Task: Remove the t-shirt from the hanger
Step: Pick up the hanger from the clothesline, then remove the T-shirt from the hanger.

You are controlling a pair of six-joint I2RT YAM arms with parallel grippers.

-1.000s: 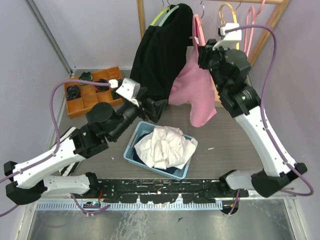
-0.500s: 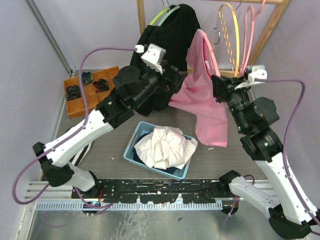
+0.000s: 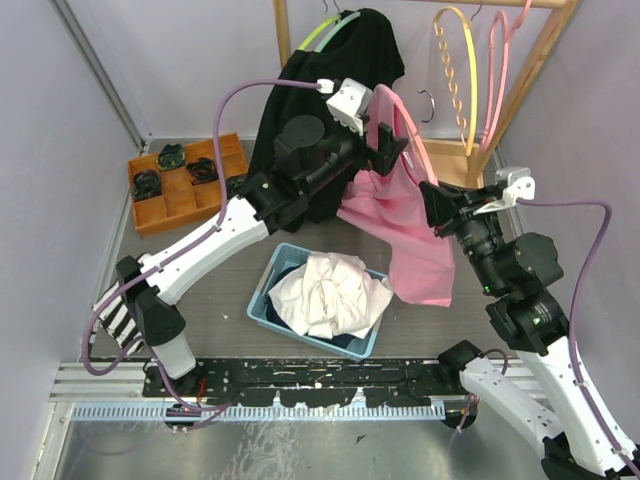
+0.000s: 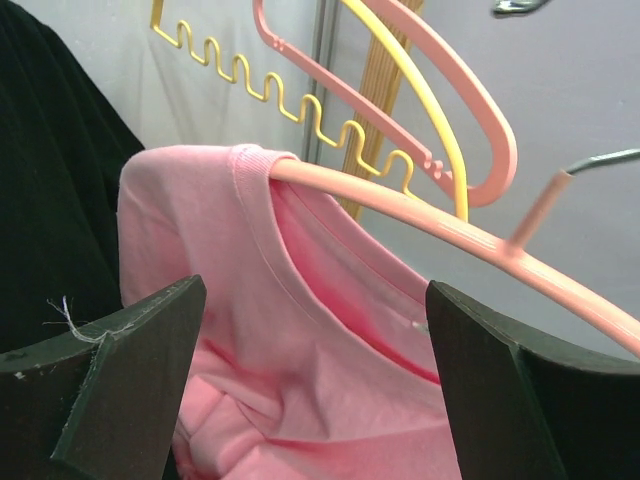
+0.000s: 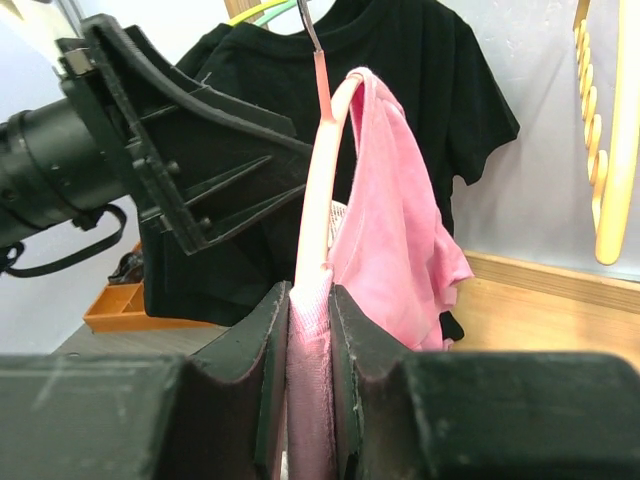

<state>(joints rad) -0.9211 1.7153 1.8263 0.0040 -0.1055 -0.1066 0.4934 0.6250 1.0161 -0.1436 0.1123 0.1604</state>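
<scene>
**Student:** Where is the garment, and what holds it?

**Instructor:** The pink t-shirt (image 3: 410,225) hangs on the pink hanger (image 3: 405,125), in front of the wooden rack (image 3: 520,80) and just beside the black t-shirt (image 3: 320,110). The right gripper (image 5: 308,290) is closed to a narrow gap on the hanger's lower end, with shirt fabric pinched in alongside it. The hanger slants upward from that grip, and its wire hook appears to be clear of the rail.

**Student:** And the left gripper?

**Instructor:** The left gripper (image 4: 312,290) has its jaws fully spread and holds nothing. It sits at the ribbed collar, with one finger on each side of the band.

**Student:** How should the shirt behave?

**Instructor:** It is probably light, limp knit cotton that drapes and stretches rather than sliding as one piece. It is not fragile, but it clings to the hanger arm (image 4: 430,225). The collar band or the shoulder just below it looks like the best place to grip, since the cloth there is doubled and the pull runs along the arm. The cloth pinched in the right jaws may resist until they let it go.
</scene>
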